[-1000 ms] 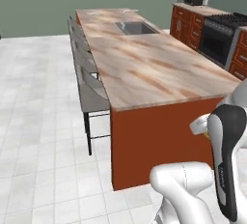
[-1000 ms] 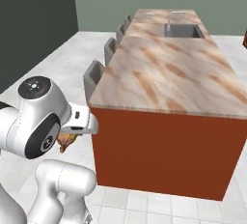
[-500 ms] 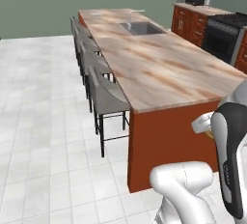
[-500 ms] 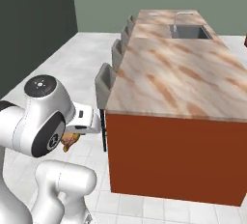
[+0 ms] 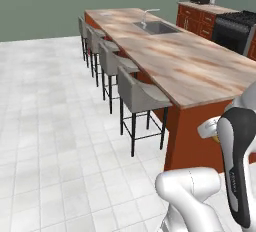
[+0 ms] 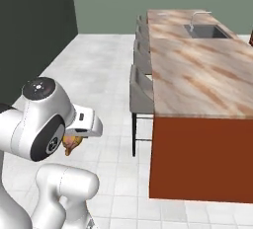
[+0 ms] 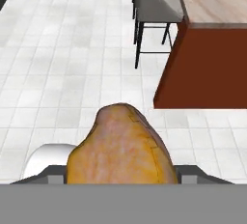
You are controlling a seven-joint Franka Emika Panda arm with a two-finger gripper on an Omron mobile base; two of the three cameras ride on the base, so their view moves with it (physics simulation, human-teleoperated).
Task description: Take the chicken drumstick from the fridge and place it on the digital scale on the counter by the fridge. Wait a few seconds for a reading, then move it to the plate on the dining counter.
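Left base view: dining desk (image 5: 200,66), marbled top, near end edge bare; stools (image 5: 137,96) along its left; open tiled floor (image 5: 45,126) beyond.
Right base view: chicken drumstick (image 6: 72,144) under the wrist.
Hand view: claw (image 7: 120,172) clamps the drumstick — above floor, short of the desk's corner.

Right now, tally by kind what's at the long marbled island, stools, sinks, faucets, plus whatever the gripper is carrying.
Grey stools: 4
Inset steel sink: 1
Faucet: 1
Golden-orange chicken drumstick, held: 1
Total: 7
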